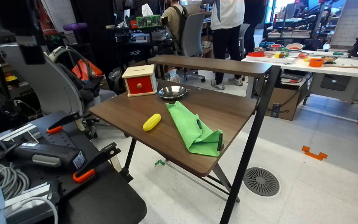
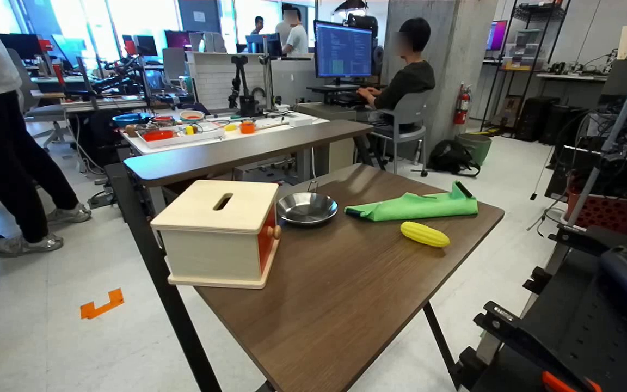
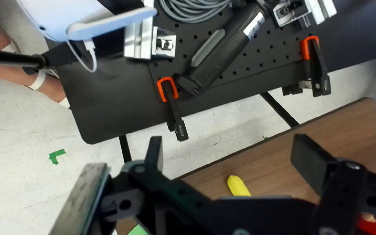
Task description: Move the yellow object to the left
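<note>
The yellow object is a ribbed, corn-shaped piece (image 1: 152, 122) lying on the brown wooden table (image 1: 129, 109). It also shows in an exterior view (image 2: 424, 234) beside the green cloth, near the table's long edge. In the wrist view only one end of the yellow object (image 3: 238, 186) shows; the gripper body hides the rest. My gripper (image 3: 228, 141) is open, with its fingers wide apart and nothing between them. It is high above the table and apart from the yellow object. A blurred dark part (image 1: 17, 28), perhaps my gripper, shows at the top left of an exterior view.
A crumpled green cloth (image 1: 197, 130), a metal pan (image 1: 172, 92) and a wooden box with a red drawer (image 1: 139, 80) stand on the table. A raised shelf (image 1: 210, 64) runs along one side. A black bench with orange-tipped clamps (image 3: 171, 101) is beside the table.
</note>
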Robot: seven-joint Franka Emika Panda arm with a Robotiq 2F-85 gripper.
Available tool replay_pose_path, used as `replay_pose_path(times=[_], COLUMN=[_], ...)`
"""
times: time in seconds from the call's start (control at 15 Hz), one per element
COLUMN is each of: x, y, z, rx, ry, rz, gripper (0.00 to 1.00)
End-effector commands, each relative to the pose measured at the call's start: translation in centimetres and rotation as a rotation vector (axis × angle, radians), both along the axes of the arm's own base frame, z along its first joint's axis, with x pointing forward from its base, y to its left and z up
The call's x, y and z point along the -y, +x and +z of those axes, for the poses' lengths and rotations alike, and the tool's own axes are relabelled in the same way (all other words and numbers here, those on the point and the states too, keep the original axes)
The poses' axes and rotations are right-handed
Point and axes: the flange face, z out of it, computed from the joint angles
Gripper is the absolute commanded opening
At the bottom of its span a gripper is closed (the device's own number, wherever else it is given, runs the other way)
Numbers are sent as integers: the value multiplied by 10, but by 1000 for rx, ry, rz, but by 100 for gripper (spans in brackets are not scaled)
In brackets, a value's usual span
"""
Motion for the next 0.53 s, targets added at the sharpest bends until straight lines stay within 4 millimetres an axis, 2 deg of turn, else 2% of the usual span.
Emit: replay_pose_path(times=[0.0, 0.2, 0.47], x=[-24, -45, -70], y=[45, 79, 120], z=[-28, -63, -122], rx=[51, 100, 111], ry=[-6, -26, -64], rz=[-22, -18, 19], gripper=[100, 100, 100])
